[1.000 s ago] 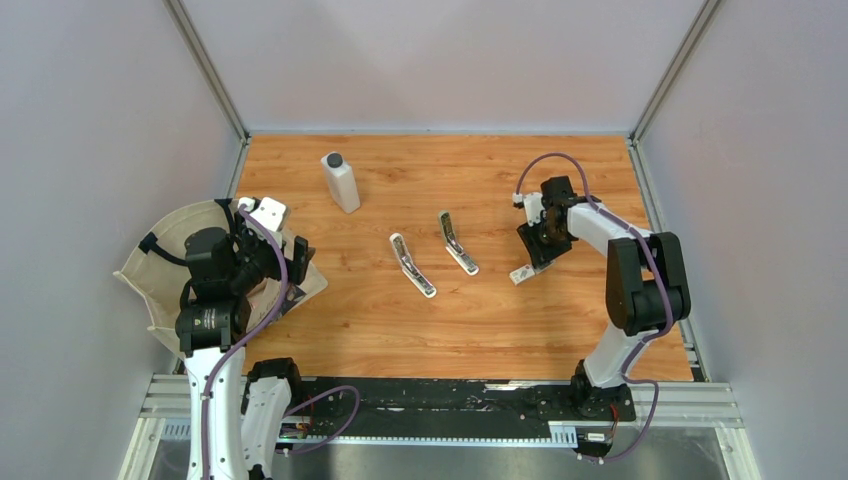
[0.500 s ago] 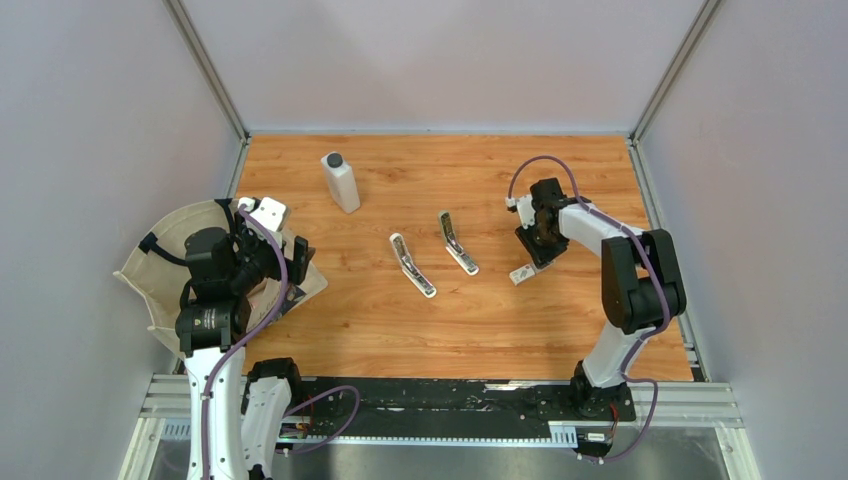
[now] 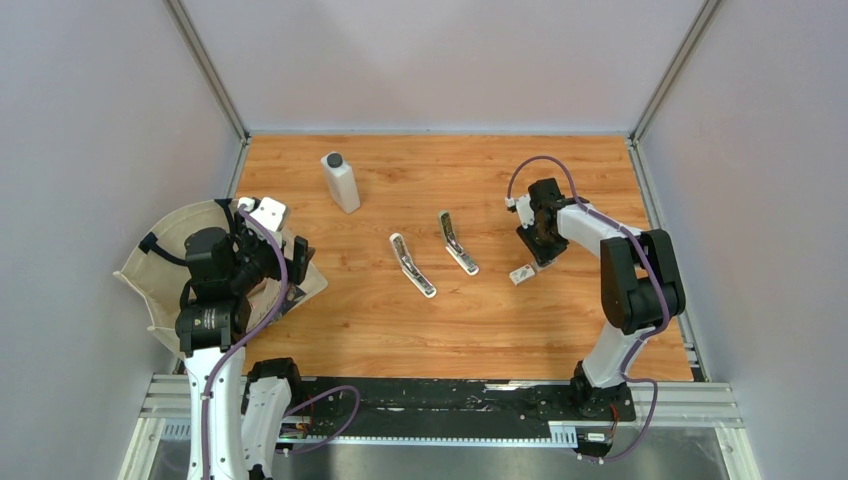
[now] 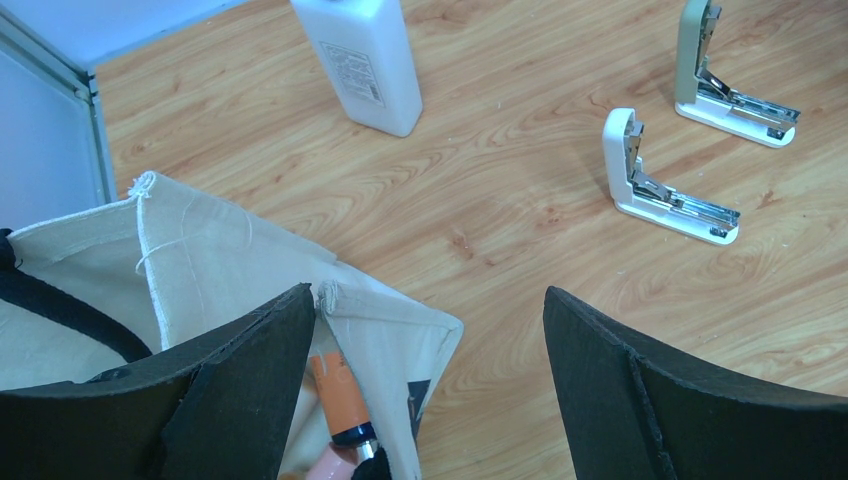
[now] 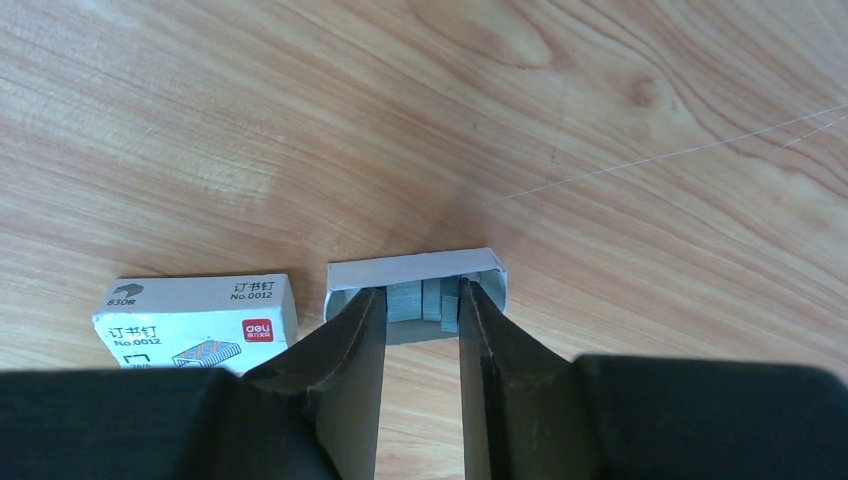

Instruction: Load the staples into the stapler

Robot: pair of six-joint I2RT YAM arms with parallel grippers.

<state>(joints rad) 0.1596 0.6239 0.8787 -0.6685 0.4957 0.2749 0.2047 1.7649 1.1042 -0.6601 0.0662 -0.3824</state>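
The right gripper [image 5: 421, 294] points down at the wooden table [image 5: 620, 130] with its jaws drawn in narrow. One fingertip sits on each side of the staples [image 5: 410, 300], which lie in a pale open tray [image 5: 415, 267]. The tips look to touch the stack, but I cannot tell whether they truly pinch it. Just beside the tray, at its 9 o'clock in the wrist view, lies the white staple box [image 5: 200, 320], label up. Seen from above, two staplers lie hinged open at the gripper's 9 o'clock: the grey-green stapler [image 3: 457, 243] nearer, the white stapler [image 3: 412, 265] beyond it. A white bottle [image 3: 341, 182] stands at 10 o'clock. Well off toward 9 o'clock, the left gripper [image 4: 428, 300] hangs wide open, holding nothing, over a cloth bag [image 4: 200, 260].
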